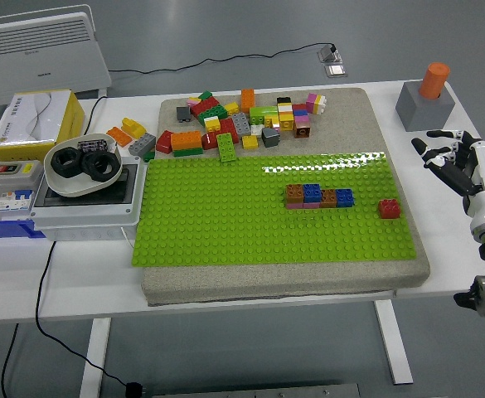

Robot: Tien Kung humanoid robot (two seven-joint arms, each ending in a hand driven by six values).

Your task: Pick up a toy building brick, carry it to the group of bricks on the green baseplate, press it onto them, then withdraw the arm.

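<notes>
Withdrawal step in hand. Right hand [456,160] hangs off the baseplate's right edge, fingers spread, holding nothing. Red brick [389,208] sits on the green baseplate [225,224], near the brick row [319,196] but apart from it, not joined. Loose bricks [242,120] lie beyond on the mat. To retract well: hold the wrist high, clear the grey block with orange cylinder [429,98] on the bench [84,282]. Left arm not visible.

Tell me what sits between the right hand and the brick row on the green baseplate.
Head view: a lone red brick on the baseplate, between the right hand and the brick row.
</notes>
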